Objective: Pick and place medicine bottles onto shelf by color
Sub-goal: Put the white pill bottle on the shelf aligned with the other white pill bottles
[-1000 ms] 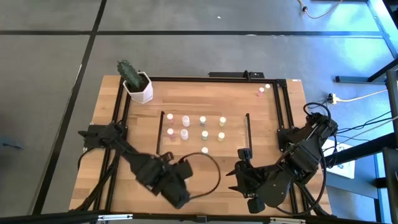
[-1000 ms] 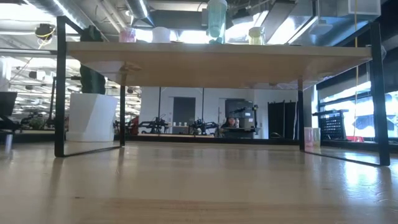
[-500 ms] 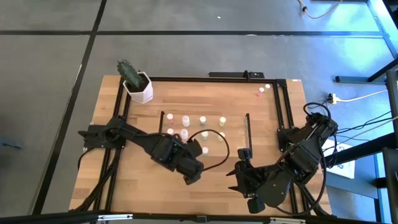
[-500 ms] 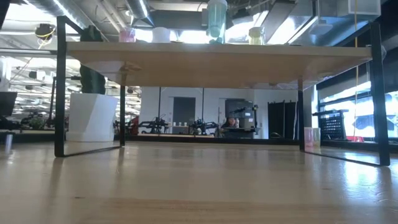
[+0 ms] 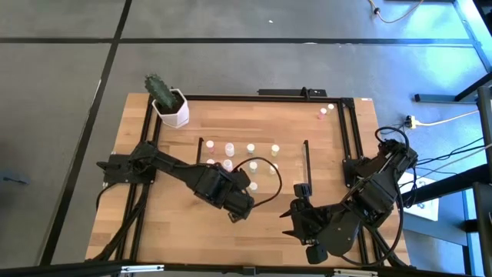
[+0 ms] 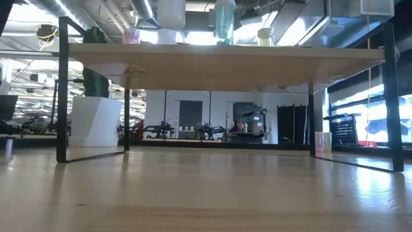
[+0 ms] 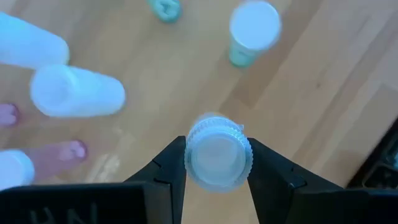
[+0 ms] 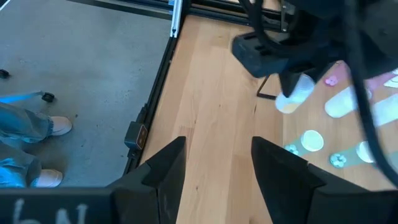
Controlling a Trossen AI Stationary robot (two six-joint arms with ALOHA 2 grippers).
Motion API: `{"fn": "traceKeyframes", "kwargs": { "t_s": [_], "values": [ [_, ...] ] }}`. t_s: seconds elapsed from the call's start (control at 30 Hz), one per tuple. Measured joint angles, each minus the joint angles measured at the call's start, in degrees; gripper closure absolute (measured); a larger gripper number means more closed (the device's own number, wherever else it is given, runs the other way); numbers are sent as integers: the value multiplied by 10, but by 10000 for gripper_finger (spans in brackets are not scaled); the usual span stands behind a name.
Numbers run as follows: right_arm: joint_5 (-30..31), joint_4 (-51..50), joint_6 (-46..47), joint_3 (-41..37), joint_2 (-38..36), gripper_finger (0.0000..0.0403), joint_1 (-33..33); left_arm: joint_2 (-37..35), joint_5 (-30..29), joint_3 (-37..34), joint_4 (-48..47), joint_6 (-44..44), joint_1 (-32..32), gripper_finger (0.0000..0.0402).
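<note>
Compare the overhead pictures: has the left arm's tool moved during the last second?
Yes. The left tool, shut on a white-capped bottle, has moved from the table's near edge up toward the shelf and a little to the right.

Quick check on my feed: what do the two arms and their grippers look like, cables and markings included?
Both arms are dark, jointed and bulky. The left arm trails a thin black cable looping beside its wrist. The left gripper has two flat, angular black fingers; pale lettering shows on its body. The right gripper has matching black wedge-shaped fingers, also with pale lettering. The right arm carries black cables.
</note>
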Motion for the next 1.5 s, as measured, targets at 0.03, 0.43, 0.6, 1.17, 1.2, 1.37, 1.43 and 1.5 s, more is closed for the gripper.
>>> {"fn": "traceKeyframes", "kwargs": {
  "t_s": [0.03,0.43,0.6,1.17,1.2,1.37,1.43,1.5],
  "values": [
    [0,0,0,0,0,220,0,-3,1,-4,1,0,3,280],
    [0,0,0,0,0,220,0,-47,8,-68,1,-31,11,280],
    [0,0,0,0,0,220,0,-47,8,-88,1,-31,20,280],
    [0,0,0,0,0,220,0,-47,23,-88,15,-31,32,280],
    [0,0,0,0,0,220,0,-47,23,-88,15,-31,32,280],
    [0,0,0,0,0,220,0,-47,13,-88,28,-35,32,280],
    [0,0,0,0,0,220,0,-47,12,-88,27,-37,33,280],
    [0,0,0,0,0,220,0,-47,12,-88,27,-44,33,280]
  ]
}}
